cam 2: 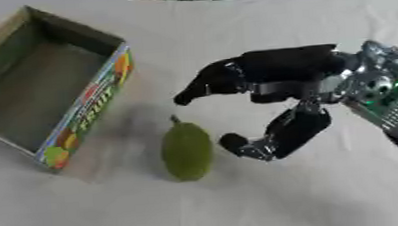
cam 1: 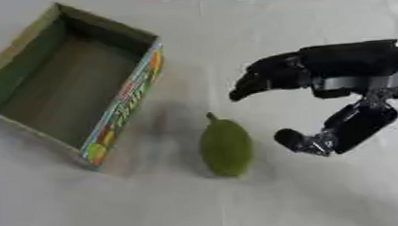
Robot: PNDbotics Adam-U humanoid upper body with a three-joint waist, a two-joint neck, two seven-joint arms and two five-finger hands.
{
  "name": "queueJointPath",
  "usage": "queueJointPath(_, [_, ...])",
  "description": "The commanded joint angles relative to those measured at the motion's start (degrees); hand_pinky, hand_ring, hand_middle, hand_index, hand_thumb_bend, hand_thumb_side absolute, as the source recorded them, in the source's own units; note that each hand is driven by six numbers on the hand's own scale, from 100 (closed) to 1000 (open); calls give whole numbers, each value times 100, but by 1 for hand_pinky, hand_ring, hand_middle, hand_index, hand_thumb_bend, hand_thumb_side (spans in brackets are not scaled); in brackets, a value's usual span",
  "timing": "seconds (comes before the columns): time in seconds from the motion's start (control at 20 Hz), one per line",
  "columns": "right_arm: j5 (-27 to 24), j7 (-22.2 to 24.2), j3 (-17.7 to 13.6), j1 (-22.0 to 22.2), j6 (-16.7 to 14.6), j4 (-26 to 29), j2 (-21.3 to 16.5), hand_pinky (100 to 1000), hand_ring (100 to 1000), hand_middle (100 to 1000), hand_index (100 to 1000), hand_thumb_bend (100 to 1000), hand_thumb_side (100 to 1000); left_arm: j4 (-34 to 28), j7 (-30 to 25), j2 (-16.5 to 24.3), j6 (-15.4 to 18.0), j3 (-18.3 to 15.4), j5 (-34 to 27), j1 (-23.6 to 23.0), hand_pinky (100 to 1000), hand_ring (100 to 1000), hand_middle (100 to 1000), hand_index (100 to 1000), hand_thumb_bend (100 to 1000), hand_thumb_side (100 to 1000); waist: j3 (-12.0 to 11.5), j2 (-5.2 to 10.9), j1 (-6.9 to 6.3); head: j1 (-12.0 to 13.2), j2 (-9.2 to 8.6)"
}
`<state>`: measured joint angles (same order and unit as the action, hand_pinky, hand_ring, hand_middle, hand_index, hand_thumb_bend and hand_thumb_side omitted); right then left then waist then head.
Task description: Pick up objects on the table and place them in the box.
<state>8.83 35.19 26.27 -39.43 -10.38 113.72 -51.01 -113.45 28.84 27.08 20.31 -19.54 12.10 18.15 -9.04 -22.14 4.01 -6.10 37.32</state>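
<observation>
Nearest of all lies the fruit (cam 1: 226, 147), a green oval with a short stem at its far end, flat on the table (cam 1: 244, 207) and just right of the box's near corner. Only the right robot hand (cam 2: 275, 82) shows; it comes in from the right and hangs just right of the fruit. Its fingers (cam 1: 266, 77) curve out leftward above the far end of the fruit, while the thumb (cam 2: 249, 146) hooks in lower down close to the fruit's right flank. That leaves the robot hand spread in a wide claw around empty air, grasping nothing; whether the thumb tip touches the fruit I cannot tell. The left robot hand is out of sight.

Left of all this sits the box (cam 1: 119, 110), open-topped, with a bright printed wall facing the fruit, and its floor looks bare.

By my reading the task has barely begun: nothing is in the box, and the fruit is not yet gripped. What is left is closing on the fruit, lifting it, carrying it left over the printed wall and releasing it inside.
</observation>
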Motion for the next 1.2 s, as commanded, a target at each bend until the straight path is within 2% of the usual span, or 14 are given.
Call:
queueJointPath(0.05, [138, 145, 29, -115, 147, 88, 14, 1000, 952, 887, 1000, 100, 199, -114, -44, 106, 1, -33, -13, 18, 557, 609, 585, 721, 100, 568, -5, 141, -23, 4, 33])
queueJointPath(0.3, [440, 401, 164, -206, 218, 88, 165, 1000, 961, 899, 1000, 100, 207, -114, -72, 97, -2, -30, -19, 10, 556, 609, 585, 720, 100, 567, -30, 140, -14, -2, 36])
queueJointPath(0.65, [719, 771, 341, -359, 227, 88, 192, 1000, 963, 900, 1000, 100, 237, -114, -108, 98, -7, -20, -36, 13, 555, 608, 585, 720, 100, 567, -62, 139, 30, -4, 38])
queueJointPath(0.9, [911, 803, 350, -347, 340, 74, 151, 1000, 962, 899, 1000, 100, 249, -114, -139, 91, -9, -19, -46, 5, 553, 607, 585, 720, 100, 567, -95, 120, 57, -10, 17])
queueJointPath(0.95, [953, 800, 357, -347, 363, 63, 149, 1000, 962, 899, 1000, 100, 218, -114, -149, 88, -10, -19, -47, 6, 553, 607, 585, 720, 100, 567, -102, 114, 61, -11, 11])
queueJointPath(1.0, [991, 798, 366, -356, 368, 53, 151, 1000, 962, 899, 1000, 100, 251, -114, -155, 86, -9, -20, -49, 10, 553, 606, 585, 720, 100, 567, -110, 106, 64, -15, 5])
queueJointPath(1.05, [1037, 795, 376, -367, 365, 28, 156, 1000, 961, 899, 1000, 100, 233, -114, -159, 85, -7, -21, -52, 13, 553, 606, 585, 720, 100, 567, -118, 97, 66, -20, -1])
queueJointPath(1.2, [1173, 690, 380, -393, 338, -131, 199, 1000, 959, 894, 1000, 100, 252, -114, -178, 74, -3, -20, -54, 14, 552, 606, 585, 720, 100, 567, -147, 70, 68, -42, -30])
